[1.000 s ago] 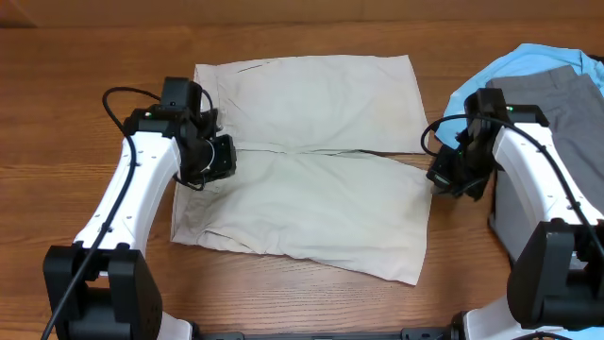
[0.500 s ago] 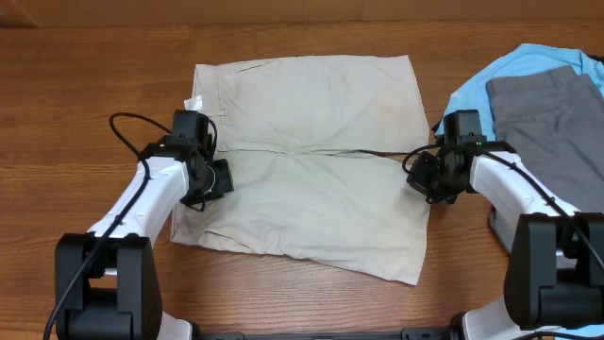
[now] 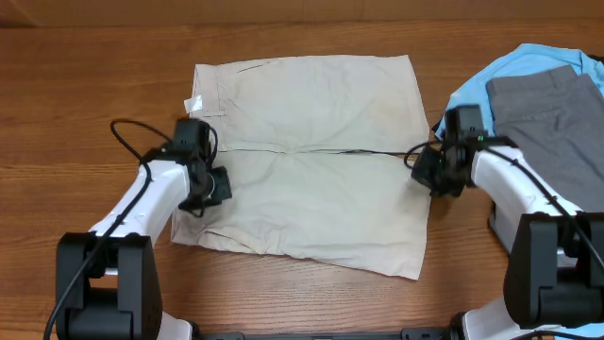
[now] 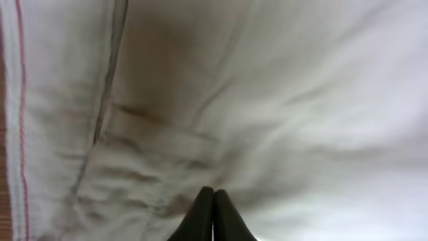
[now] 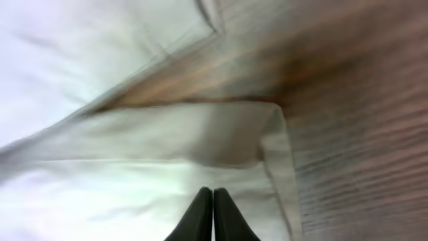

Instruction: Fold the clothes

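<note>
We see the shorts [image 3: 311, 161] spread flat in the middle of the table [image 3: 94, 104]. They are pale cream woven cotton, softly creased, roughly rectangular, with a dark line across their middle. The left gripper [image 4: 213, 204] rests on their left edge and the right gripper [image 5: 212, 204] on their right hem. Both pairs of dark fingers [image 4: 199, 224] meet tip to tip against the cloth, and we cannot tell whether fabric is pinched between them. A blue shirt [image 3: 472, 90] and grey trousers [image 3: 557, 113] lie to the right.

Wooden table [image 3: 94, 94], beige shorts [image 3: 321, 104] spread flat, blue shirt [image 3: 491, 80] at right edge
</note>
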Motion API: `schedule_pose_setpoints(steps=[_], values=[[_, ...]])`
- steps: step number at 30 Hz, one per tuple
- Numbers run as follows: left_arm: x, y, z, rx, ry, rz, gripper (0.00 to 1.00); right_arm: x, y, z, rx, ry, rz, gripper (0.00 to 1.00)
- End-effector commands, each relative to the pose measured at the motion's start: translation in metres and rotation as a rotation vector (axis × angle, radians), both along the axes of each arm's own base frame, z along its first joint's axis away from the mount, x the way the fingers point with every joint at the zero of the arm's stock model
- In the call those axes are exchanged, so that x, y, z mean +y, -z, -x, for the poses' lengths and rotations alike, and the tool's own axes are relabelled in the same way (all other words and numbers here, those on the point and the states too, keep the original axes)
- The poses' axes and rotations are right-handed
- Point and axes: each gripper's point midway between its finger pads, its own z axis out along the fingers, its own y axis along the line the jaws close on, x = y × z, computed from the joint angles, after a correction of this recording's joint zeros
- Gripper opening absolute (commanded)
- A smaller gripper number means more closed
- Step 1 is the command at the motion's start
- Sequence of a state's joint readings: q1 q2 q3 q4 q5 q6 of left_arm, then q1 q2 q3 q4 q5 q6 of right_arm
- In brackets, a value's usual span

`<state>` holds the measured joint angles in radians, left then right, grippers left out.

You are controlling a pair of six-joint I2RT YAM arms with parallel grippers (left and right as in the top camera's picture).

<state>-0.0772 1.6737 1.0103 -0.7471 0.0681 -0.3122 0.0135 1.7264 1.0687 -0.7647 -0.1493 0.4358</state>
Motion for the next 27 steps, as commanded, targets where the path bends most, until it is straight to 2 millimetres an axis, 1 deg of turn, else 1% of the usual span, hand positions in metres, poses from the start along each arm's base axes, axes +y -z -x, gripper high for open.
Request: schedule_pose_setpoints(steps=[1,3,5,7,10,15,18,21,24,27], values=[[-0.016,-0.063,-0.045,-0.167,0.024,0.081,0.04,0.002,-0.042,-0.034,-0.103,-0.029,-0.005,0.05],[-0.016,-0.077,-0.056,-0.206,0.025,0.079,0.04,0.004,-0.053,-0.041,-0.126,-0.042,-0.013,0.04],[-0.015,-0.082,-0.061,-0.229,0.022,0.068,0.04,0.005,-0.057,-0.047,-0.150,-0.052,-0.020,0.04],[-0.011,-0.080,-0.064,-0.237,0.015,0.047,0.04,0.005,-0.057,-0.052,-0.168,-0.051,-0.020,0.04],[-0.006,-0.072,-0.069,-0.238,0.007,0.017,0.04,0.005,-0.053,-0.063,-0.197,-0.052,-0.020,0.04],[-0.004,-0.052,-0.081,-0.240,0.025,-0.005,0.04,0.008,-0.032,-0.084,-0.226,-0.057,-0.035,0.04],[-0.005,-0.044,-0.088,-0.246,0.039,-0.009,0.04,0.009,-0.018,-0.092,-0.228,-0.059,-0.040,0.04],[-0.005,-0.041,-0.089,-0.243,0.042,-0.009,0.04,0.008,-0.003,-0.091,-0.197,-0.054,-0.031,0.04],[-0.005,-0.041,-0.089,-0.243,0.042,-0.009,0.04,0.001,0.011,-0.090,-0.167,-0.041,0.005,0.04],[-0.005,-0.041,-0.087,-0.235,0.043,-0.008,0.04,-0.003,0.019,-0.088,-0.149,-0.035,0.027,0.04]])
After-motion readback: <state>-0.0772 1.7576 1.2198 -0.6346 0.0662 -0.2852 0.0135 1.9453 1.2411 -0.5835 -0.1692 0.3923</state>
